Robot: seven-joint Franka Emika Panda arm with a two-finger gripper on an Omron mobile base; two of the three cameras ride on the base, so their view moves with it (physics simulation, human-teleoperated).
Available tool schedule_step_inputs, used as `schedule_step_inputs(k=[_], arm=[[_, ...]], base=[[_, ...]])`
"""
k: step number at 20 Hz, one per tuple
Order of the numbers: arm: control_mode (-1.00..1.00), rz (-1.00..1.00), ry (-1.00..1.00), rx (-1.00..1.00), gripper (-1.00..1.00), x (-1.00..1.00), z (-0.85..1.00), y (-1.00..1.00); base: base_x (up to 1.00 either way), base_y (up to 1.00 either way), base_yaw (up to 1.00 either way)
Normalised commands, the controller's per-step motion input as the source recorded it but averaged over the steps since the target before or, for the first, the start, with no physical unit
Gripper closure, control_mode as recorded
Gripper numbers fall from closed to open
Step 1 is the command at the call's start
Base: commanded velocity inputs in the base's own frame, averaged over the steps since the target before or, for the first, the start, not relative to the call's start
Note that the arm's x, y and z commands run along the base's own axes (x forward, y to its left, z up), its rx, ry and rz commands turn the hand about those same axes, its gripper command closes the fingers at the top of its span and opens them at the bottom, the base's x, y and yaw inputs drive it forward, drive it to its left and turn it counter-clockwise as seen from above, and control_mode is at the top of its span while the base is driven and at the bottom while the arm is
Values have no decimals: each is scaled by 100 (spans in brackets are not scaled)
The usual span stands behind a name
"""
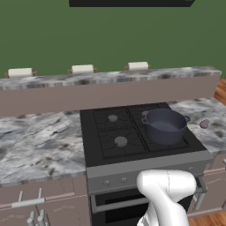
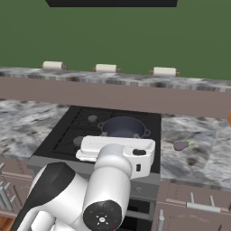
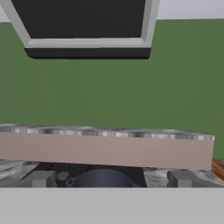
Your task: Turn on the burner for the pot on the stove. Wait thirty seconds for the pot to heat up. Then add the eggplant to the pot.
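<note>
Pot (image 1: 164, 125): one, upright with its mouth up, on the right-hand burner grate of the one stove (image 1: 110, 145), which has four burners. One eggplant (image 1: 204, 124) lies on the marble bench (image 1: 39, 145) just right of the stove, apart from the pot; its long axis seems to run left-right, though it is small. Three rolls (image 1: 82, 69) sit on the back ledge. The claw (image 3: 109, 179) stands fully spread, gripping nothing, facing the pot.

Flat, even rendered light; faint shadows, no glare, coarse soft detail
</note>
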Motion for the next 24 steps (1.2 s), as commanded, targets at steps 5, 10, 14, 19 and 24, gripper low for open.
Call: schedule_step_inputs(k=[5,10,14,19,24], arm=[[-100,0,0,0,-100,0,0,0],[-100,0,0,0,-100,0,0,0],[-100,0,0,0,-100,0,0,0],[-100,0,0,0,-100,0,0,0],[-100,0,0,0,-100,0,0,0]], base=[[0,0,0],[0,0,0],[0,0,0],[0,0,0],[0,0,0]])
